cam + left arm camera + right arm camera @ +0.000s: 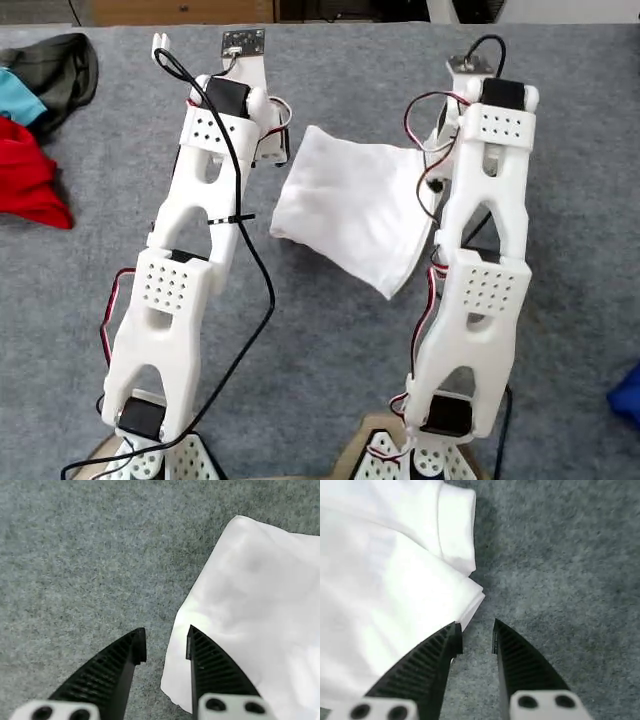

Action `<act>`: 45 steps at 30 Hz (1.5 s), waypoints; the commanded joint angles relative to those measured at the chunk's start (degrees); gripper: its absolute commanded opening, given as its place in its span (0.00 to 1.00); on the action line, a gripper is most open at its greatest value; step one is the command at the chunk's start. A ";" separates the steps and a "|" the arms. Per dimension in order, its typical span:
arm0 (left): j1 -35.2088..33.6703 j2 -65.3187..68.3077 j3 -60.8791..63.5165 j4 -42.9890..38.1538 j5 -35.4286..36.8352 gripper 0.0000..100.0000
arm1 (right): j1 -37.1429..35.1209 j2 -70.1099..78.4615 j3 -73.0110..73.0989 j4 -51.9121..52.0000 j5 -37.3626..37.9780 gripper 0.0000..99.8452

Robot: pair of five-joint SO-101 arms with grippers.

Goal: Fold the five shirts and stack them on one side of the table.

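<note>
A white shirt (355, 205), partly folded, lies on the grey table between the two arms. My left gripper (165, 644) hovers open at the shirt's left edge (250, 605), one finger over the cloth and one over the carpet, holding nothing. My right gripper (476, 636) is open at the shirt's right edge, beside a folded sleeve (455, 530), with nothing between its fingers. At the far left lie more shirts in a heap: a red one (30, 175), a dark one (60, 70) and a light blue one (18, 97).
The grey felt table top (330, 350) is bare in front of the shirt. A blue cloth (628, 395) peeks in at the right edge. Both arms' cables hang close to the shirt.
</note>
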 commanded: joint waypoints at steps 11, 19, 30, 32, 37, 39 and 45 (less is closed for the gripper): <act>-1.85 -0.48 -0.79 -0.79 0.09 0.15 | 0.40 2.07 0.31 -4.57 -0.62 0.05; -4.92 -0.48 -0.44 -0.62 0.09 0.15 | -1.19 2.15 0.75 -5.98 -0.62 0.05; -4.84 -0.92 -0.44 -0.62 0.00 0.15 | -1.54 4.35 -6.90 -5.63 -0.26 0.01; -4.84 -0.92 -0.62 -0.62 0.00 0.15 | -1.54 4.44 -9.71 -5.01 -0.26 0.01; -4.92 -0.92 -0.44 -0.53 0.00 0.15 | -3.47 4.62 -16.22 -4.31 1.49 0.01; -5.10 -0.92 -0.44 -0.53 -1.23 0.15 | -4.88 4.62 -18.15 -4.40 2.64 0.01; -5.80 -1.01 -0.79 1.14 -3.16 0.15 | -5.49 4.79 -19.30 -7.47 2.73 0.01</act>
